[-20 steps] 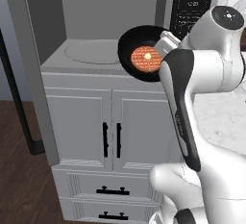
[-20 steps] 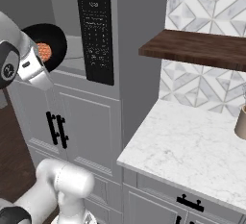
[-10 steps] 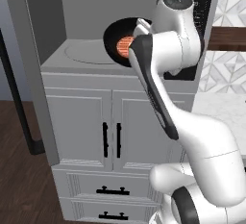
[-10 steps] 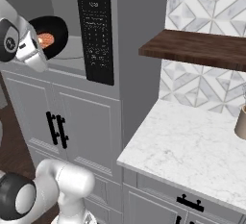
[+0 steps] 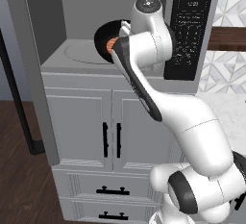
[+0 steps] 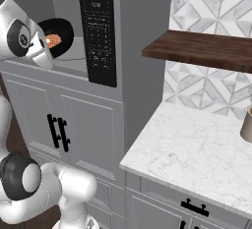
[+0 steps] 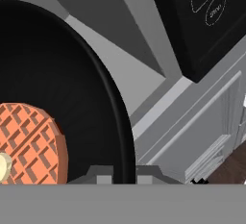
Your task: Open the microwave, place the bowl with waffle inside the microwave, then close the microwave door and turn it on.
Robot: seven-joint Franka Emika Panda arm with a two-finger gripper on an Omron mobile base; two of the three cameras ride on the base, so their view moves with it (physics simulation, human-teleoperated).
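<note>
The microwave (image 5: pixel 62 6) stands open, its grey cavity and round turntable (image 5: pixel 86 53) showing. Its door (image 5: pixel 30 79) is swung out to the left, with the black bar handle (image 5: pixel 19 107) beyond it. The black bowl (image 5: pixel 104 34) with the orange-brown waffle (image 5: pixel 111 45) hangs steeply tilted in the cavity's mouth, above the turntable's right side. The bowl (image 6: pixel 60 31) and waffle (image 6: pixel 52 40) sit just left of the keypad panel (image 6: pixel 98 31). My gripper (image 7: pixel 124 174) is shut on the bowl's rim (image 7: pixel 117 122), with the waffle (image 7: pixel 29 141) beside it.
Grey cabinet doors with short black handles (image 5: pixel 111 140) and drawers (image 5: pixel 110 190) sit below the microwave. To the right are a marble counter (image 6: pixel 197 147), a wooden shelf (image 6: pixel 206 48) and a brown cup (image 6: pixel 247 125). My own arm crosses the cavity's right half.
The arm has swung up and left, carrying the bowl from in front of the keypad side into the cavity's mouth. The grip on the rim has held.
</note>
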